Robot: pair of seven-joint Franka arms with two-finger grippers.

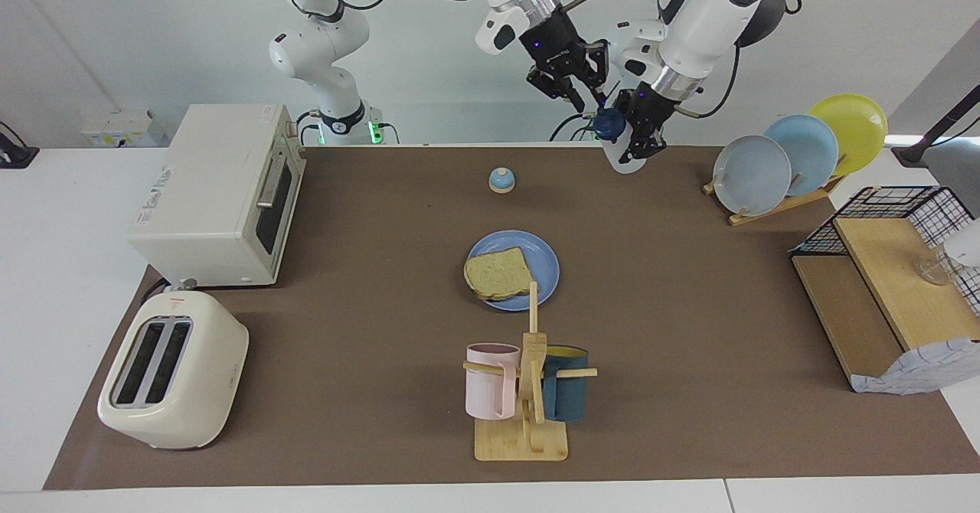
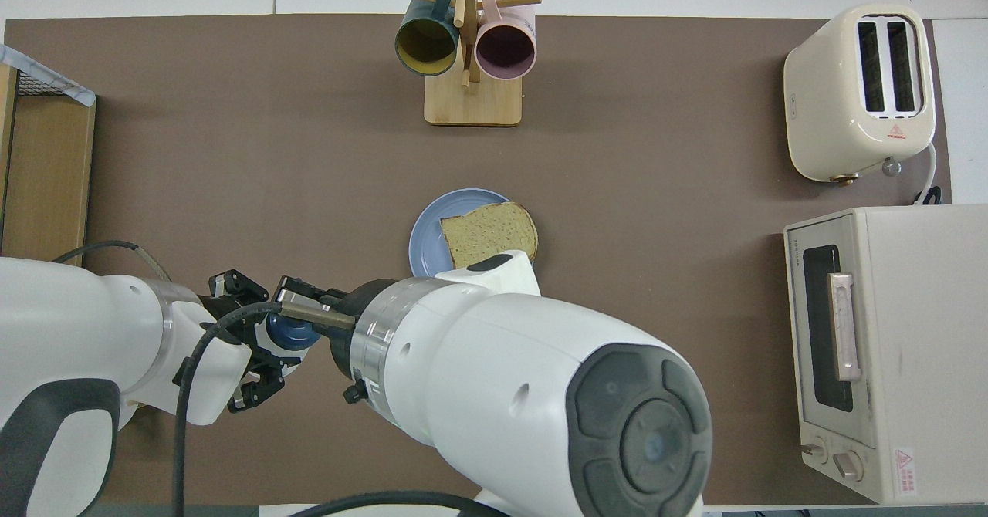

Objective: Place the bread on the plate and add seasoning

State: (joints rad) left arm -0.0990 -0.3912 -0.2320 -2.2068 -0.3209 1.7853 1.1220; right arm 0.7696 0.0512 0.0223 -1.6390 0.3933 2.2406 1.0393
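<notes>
Seasoning [image 1: 622, 145] aloft, clenched in left pincer [image 1: 641, 132]; right pincer [image 1: 588, 98] at its cap, grip unclear.

bread [image 1: 499, 273]: pale yellow-green, brown crust | plate [image 1: 545, 259]: medium blue | seasoning [image 1: 622, 144]: white bottle, navy cap | table [image 1: 689, 283]: brown | toaster [image 1: 174, 370]: cream | mugs: pink [image 1: 490, 380], dark teal [image 1: 566, 393] | rack plates [image 1: 800, 153]: grey-blue, light blue, yellow
</notes>
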